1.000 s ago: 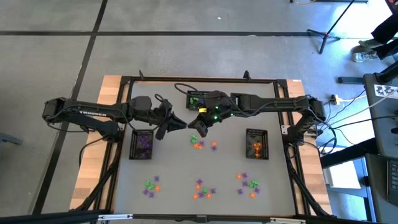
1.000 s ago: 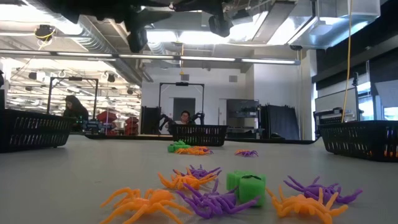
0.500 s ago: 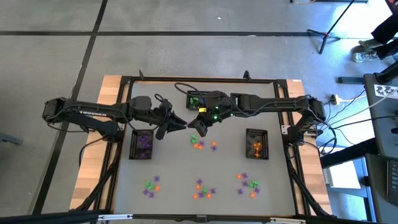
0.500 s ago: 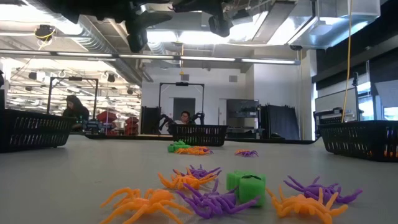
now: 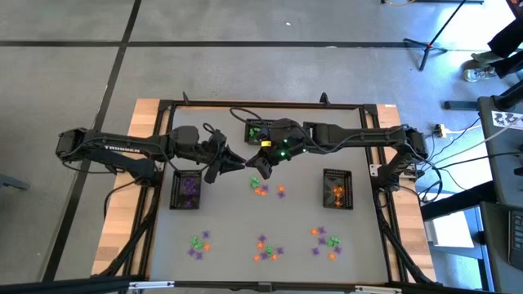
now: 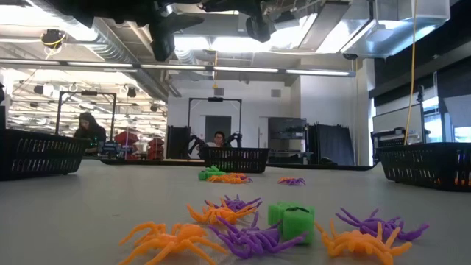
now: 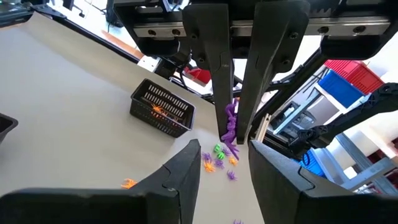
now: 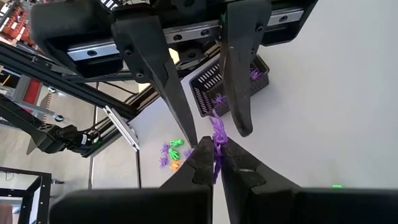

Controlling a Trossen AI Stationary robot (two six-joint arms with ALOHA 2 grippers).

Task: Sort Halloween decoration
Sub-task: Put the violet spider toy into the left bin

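Grey worktop [image 5: 229, 216] carries three black mesh baskets and scattered purple, green and orange trinkets. Both arms meet above its middle. One purple trinket [image 8: 217, 138] is pinched in the right claw [image 8: 213, 163], whose fingers are closed on its lower end. The left claw [image 7: 224, 152] faces it, fingers parted on either side of the same purple piece, not clamping it. Beneath the claws lies a small cluster of orange and green trinkets [image 5: 261, 189]; further clusters [image 5: 268, 249] sit nearer the worktop's front edge.
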